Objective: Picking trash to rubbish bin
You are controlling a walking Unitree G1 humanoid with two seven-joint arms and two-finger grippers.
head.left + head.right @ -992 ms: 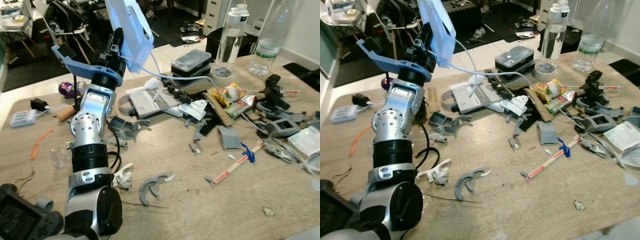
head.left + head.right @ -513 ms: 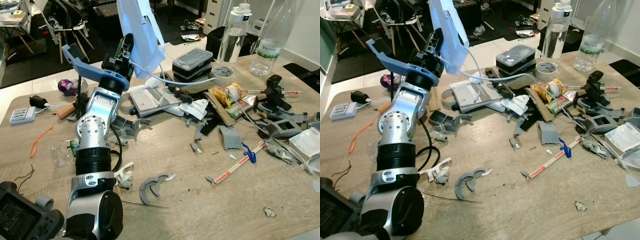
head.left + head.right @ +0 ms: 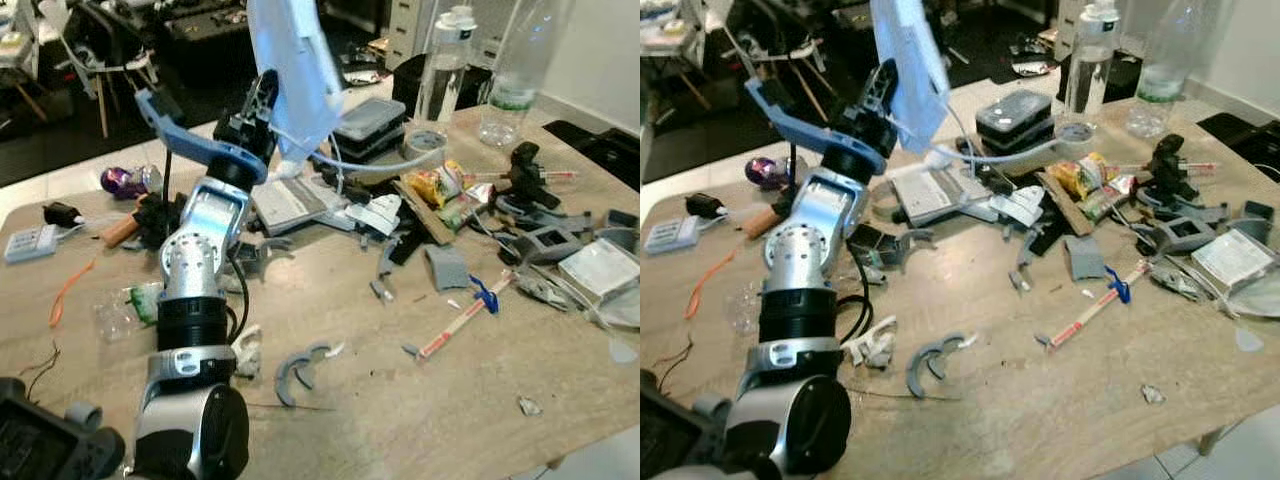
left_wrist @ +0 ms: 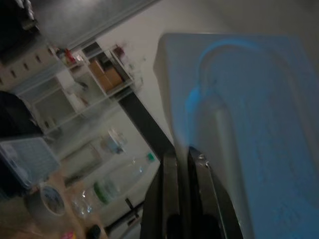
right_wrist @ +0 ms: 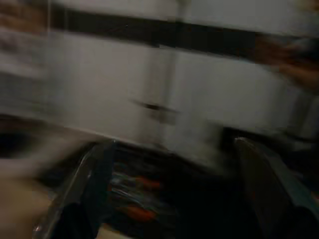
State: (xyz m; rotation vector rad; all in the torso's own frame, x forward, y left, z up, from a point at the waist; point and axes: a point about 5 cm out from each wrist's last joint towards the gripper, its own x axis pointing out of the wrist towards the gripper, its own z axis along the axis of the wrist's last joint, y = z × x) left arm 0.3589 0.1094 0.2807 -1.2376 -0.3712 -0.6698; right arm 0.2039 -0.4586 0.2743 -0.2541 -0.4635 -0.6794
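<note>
A white and pale-blue plastic case [image 3: 295,70] hangs high above the cluttered wooden table [image 3: 400,420], pinched at its lower edge by my left gripper [image 3: 262,100]. In the left wrist view the two black fingers [image 4: 169,189] press together on the case [image 4: 249,124]. A white cable trails down to the clutter on the table. The raised silver left arm [image 3: 195,270] stands over the table's left half. My right gripper [image 5: 173,144] appears in the blurred right wrist view with its fingers spread wide and nothing between them.
Two clear bottles [image 3: 440,60] [image 3: 515,70], a tape roll [image 3: 427,143] and a lidded box [image 3: 370,120] stand at the back. Grey plastic scraps [image 3: 300,360], a snack wrapper [image 3: 440,185] and a striped stick [image 3: 460,320] litter the middle and right. A black controller [image 3: 40,450] lies front left.
My left gripper has moved the case only slightly. The camera has shifted, so the whole table sits differently in view.
</note>
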